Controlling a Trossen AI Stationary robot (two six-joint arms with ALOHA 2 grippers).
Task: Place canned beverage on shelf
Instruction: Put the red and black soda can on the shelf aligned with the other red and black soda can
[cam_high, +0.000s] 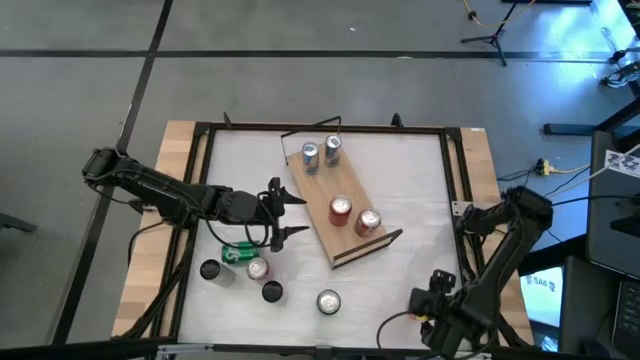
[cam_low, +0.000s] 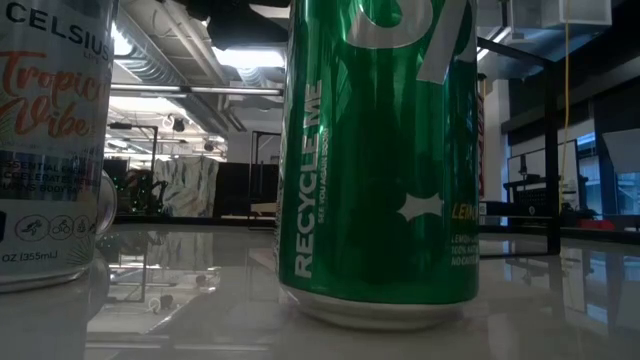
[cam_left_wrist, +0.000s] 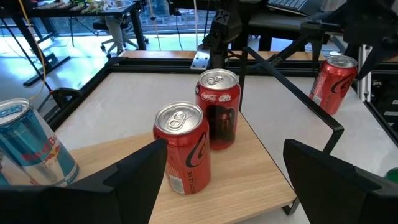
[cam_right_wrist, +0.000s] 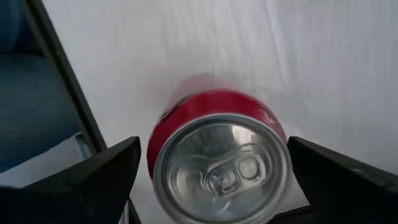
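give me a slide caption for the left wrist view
Open left claw facing two red cans on the shelf.

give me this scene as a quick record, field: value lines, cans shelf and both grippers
shelf: light-wood board lying diagonally on the table
cans on shelf: four, two silver cans at the wire-frame end, two red cans toward the dark-rimmed end
cans off shelf: green can upright, others upright near the front edge
left gripper: open, empty, beside the shelf's long edge
right gripper: open, straddling a red can, front right of table
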